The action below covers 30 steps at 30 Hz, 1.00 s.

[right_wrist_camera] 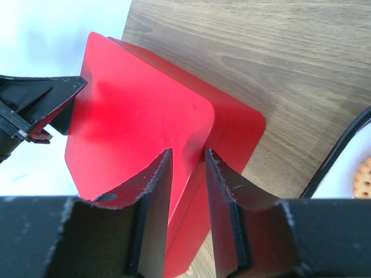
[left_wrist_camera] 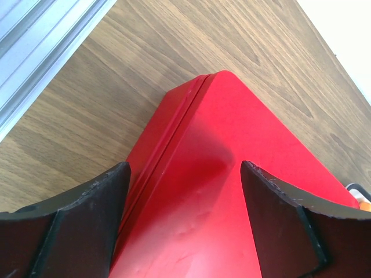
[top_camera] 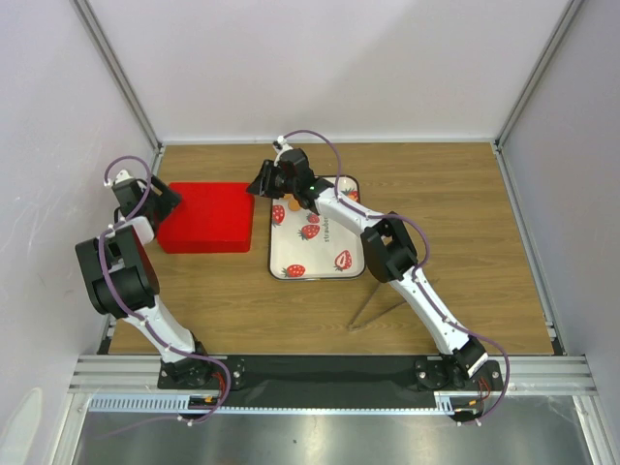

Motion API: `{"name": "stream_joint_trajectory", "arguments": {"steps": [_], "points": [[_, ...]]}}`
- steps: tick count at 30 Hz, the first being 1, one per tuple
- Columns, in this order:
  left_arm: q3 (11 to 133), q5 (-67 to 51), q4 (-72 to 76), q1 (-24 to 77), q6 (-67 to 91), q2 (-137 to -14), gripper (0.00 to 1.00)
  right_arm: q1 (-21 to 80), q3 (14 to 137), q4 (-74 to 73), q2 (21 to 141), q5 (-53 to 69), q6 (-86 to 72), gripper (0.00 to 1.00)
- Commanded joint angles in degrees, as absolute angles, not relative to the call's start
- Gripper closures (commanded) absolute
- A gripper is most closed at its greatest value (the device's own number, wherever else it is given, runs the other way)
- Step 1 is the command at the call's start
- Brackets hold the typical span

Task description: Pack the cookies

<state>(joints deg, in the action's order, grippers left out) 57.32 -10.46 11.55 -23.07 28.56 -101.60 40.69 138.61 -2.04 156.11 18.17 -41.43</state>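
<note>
A closed red box (top_camera: pixel 205 216) sits on the wooden desk (top_camera: pixel 446 242) close to its left edge, in the far half; just to its right, with a narrow strip of wood between them, lies a white tray (top_camera: pixel 325 248) with a black rim and strawberry prints, nearer the desk's far edge than the near one.

One orange cookie (top_camera: pixel 295 205) shows on the tray near its far-left corner, partly under the right arm; the right wrist view catches a tan, dotted cookie (right_wrist_camera: pixel 363 178) at the picture's right border, inside the tray's rim; how many more lie there cannot be told.

The left gripper (top_camera: pixel 165 199) hangs over the box at the side facing the desk's left edge; in its wrist view its fingers (left_wrist_camera: pixel 87 220) stand wide apart with the box's edge between them, one over the lid and the other outside the box's side; whether they grip it cannot be told.

The right gripper (top_camera: pixel 263 181) reaches across the tray to the box's far-right corner; its fingers (right_wrist_camera: pixel 153 197) are only a narrow slit apart, with the rounded corner of the lid's edge showing in that slit; whether the pads press on it cannot be told.
</note>
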Motion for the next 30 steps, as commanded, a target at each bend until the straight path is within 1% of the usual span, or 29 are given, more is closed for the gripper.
{"name": "stream_joint_trajectory", "arguments": {"steps": [1, 14, 23, 28, 30], "points": [[55.81, -16.08, 12.39, -22.24, 31.46, -101.25, 0.19, 43.24, 142.47, -1.93, 157.67, 19.60, -41.48, 0.65], [53.09, -16.52, 14.32, -20.74, 33.92, -100.28, 0.26, 44.82, 143.44, -3.95, 158.47, 17.32, -38.41, 0.63], [51.24, -15.91, 14.41, -19.51, 35.24, -99.23, 0.32, 45.79, 143.96, -5.71, 158.38, 15.30, -36.30, 0.63], [50.19, -14.77, 14.06, -18.81, 35.42, -98.26, 0.32, 46.23, 143.70, -7.03, 157.59, 13.72, -34.90, 0.63], [50.10, -14.68, 13.63, -18.81, 35.33, -98.00, 0.30, 46.14, 143.61, -7.73, 157.06, 12.66, -34.19, 0.61]]}}
